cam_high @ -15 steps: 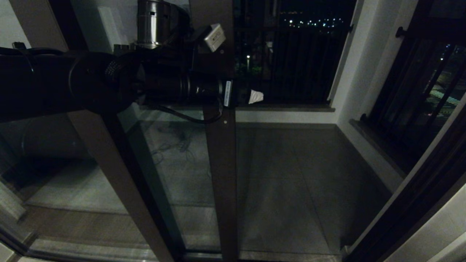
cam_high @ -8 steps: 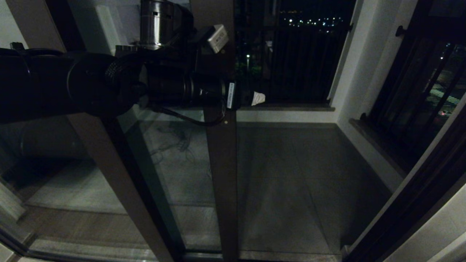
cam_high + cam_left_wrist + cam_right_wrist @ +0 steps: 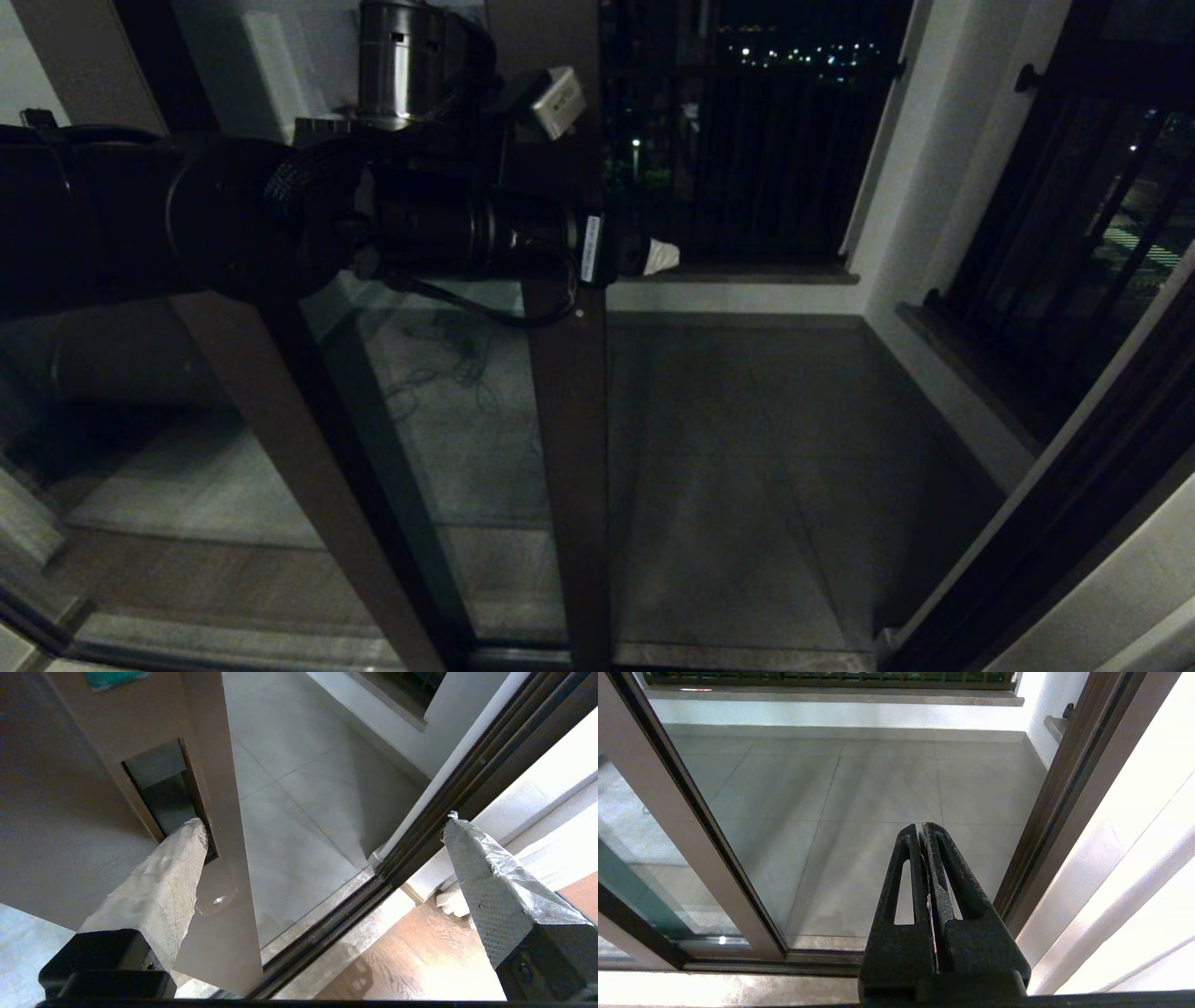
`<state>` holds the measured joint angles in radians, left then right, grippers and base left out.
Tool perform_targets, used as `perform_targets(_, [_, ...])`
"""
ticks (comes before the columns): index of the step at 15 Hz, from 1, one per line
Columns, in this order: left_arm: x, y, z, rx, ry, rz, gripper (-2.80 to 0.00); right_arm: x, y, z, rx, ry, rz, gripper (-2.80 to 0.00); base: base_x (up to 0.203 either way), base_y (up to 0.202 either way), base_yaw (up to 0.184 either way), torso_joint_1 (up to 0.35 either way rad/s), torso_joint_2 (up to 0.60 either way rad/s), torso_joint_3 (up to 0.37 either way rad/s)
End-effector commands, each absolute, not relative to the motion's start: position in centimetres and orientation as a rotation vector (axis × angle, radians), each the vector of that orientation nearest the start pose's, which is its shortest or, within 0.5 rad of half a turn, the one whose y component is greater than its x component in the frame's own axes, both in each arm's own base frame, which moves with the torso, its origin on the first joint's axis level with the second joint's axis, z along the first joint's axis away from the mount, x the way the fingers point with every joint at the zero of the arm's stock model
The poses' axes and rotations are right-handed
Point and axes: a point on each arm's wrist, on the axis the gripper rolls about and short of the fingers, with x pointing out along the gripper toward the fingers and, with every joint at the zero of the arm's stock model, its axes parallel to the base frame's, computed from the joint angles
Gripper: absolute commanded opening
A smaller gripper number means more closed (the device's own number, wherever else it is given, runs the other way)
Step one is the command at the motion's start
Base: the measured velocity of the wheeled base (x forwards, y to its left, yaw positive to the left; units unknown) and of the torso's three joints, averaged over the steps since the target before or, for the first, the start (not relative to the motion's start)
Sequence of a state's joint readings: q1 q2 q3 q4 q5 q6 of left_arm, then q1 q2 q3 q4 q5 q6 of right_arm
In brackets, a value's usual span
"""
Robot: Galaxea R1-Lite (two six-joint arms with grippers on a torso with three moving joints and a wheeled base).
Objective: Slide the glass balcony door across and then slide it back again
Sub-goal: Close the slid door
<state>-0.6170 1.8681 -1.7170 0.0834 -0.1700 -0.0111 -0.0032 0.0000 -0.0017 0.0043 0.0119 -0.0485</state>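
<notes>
With left hand [image 3: 322,826] spread wide — one padded finger [image 3: 173,868] hooked into the stile's recessed slot [image 3: 161,788] — expect the glass balcony door [image 3: 569,448] heavy, rigid, rail-bound; right hand [image 3: 924,833] pressed together, parked.

We're at the threshold of a home, an apartment high above a city at night. At twelve o'clock a tiled balcony floor [image 3: 747,448] stretches out to a low white parapet [image 3: 738,297] topped by dark vertical railings [image 3: 766,159], with city lights [image 3: 803,54] glittering beyond. At nine o'clock stands the glass balcony door [image 3: 569,448] in its brown frame. Warm wooden flooring [image 3: 420,961] lies indoors beside the sliding track [image 3: 327,933].
</notes>
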Motion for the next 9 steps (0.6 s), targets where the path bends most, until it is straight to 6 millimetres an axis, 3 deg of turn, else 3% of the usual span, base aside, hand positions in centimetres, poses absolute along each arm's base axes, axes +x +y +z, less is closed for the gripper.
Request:
perform_targets(1, [29.9,-21.6,31.4,0.042,0.231,-0.778,0.0,-2.3,0.0,7.5,-0.049,0.004,0.009,-2.8,0.0,0.0,0.0,0.0,0.0,0.0])
perform_targets(9, [28.6,-22.0,32.3,0.047,0.21,-0.729,0.0,-2.3,0.0,7.5,-0.049,0.004,0.009,-2.8,0.0,0.0,0.0,0.0,0.0,0.0])
